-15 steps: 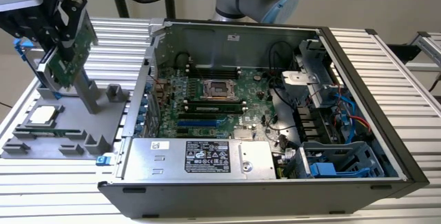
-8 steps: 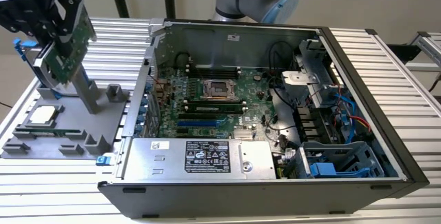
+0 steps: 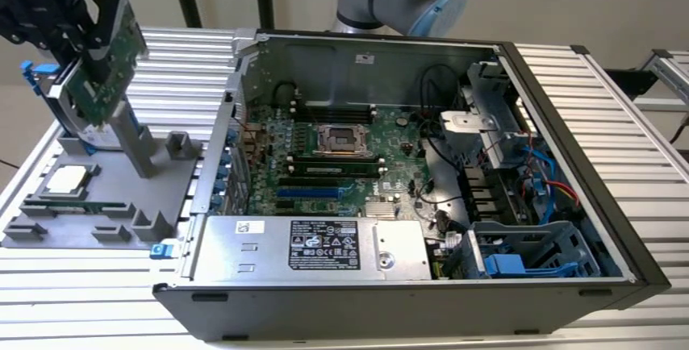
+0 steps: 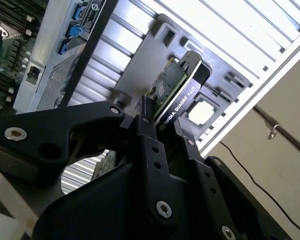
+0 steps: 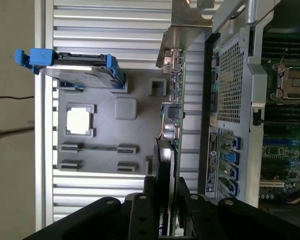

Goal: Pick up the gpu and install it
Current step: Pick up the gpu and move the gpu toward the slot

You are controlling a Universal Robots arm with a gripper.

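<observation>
The black two-fingered tool [image 3: 84,13] is closed on the gpu [image 3: 114,66], a slim rectangular card with a green circuit board on one face and a black cooler on the other. In the exterior view the tool holds the card up at the far left, tilted, with its green face toward the camera. The card hangs above the grey moulded tray [image 3: 67,235] on the ribbed aluminium tabletop [image 3: 603,108]. Whether its lower end touches the tray's upright post cannot be told.

In the second wrist view the fingers [image 4: 149,145] press on both faces of the gpu [image 4: 176,92] near the middle of its length. In the first wrist view the gpu [image 5: 171,117] reaches away from the tool [image 5: 166,197] to its silver end bracket. It runs between the tray and the rear panel of the open black computer case [image 3: 377,306].

A square silver chip [image 3: 67,178] lies in a pocket of the tray. A silver hard drive in a blue frame [image 5: 80,72] stands on edge at the tray's far end, just beside the card. Inside the case, the green motherboard [image 3: 323,164] lies exposed, with a silver power supply [image 3: 312,247] along the near wall
</observation>
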